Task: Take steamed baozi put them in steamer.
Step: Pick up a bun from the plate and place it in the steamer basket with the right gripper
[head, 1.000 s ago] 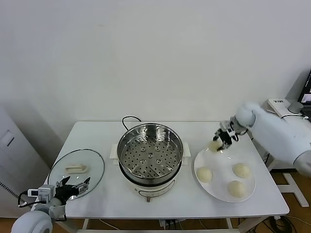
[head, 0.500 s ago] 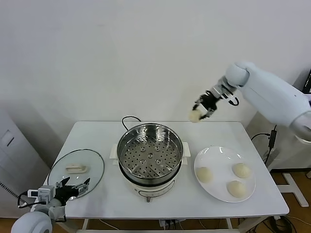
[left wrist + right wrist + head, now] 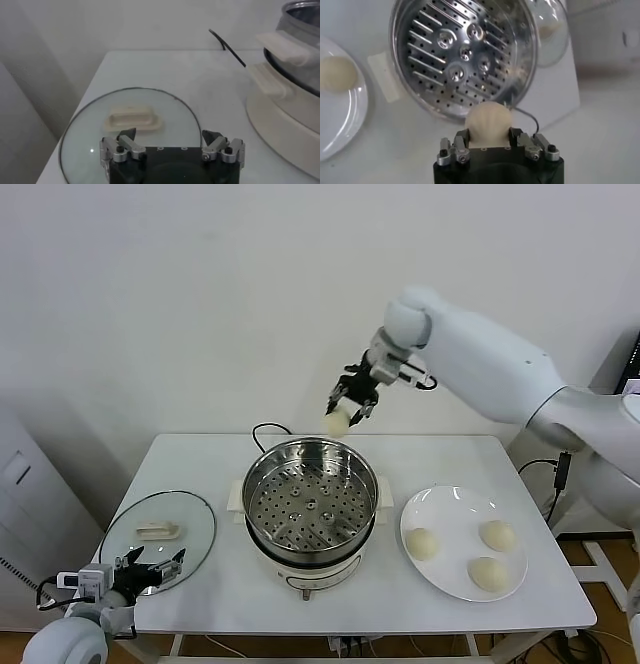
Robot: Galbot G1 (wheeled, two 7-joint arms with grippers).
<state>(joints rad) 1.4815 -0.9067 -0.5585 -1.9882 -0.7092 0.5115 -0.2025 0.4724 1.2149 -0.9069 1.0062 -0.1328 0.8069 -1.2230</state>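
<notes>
My right gripper (image 3: 345,412) is shut on a pale baozi (image 3: 336,422) and holds it in the air above the far rim of the steamer (image 3: 310,494). In the right wrist view the baozi (image 3: 488,124) sits between the fingers, with the steamer's perforated tray (image 3: 462,55) below it and empty. Three more baozi (image 3: 421,543) lie on the white plate (image 3: 455,509) to the right of the steamer. My left gripper (image 3: 150,572) is open and empty, parked low at the table's front left corner over the glass lid (image 3: 130,122).
The flat glass lid (image 3: 157,534) with its white handle lies at the left of the table. A black cord (image 3: 268,427) runs behind the steamer. The white wall stands close behind the table.
My right gripper lifted a baozi off the plate and carried it up and left, from above the plate to above the steamer's far rim. The left arm has not moved.
</notes>
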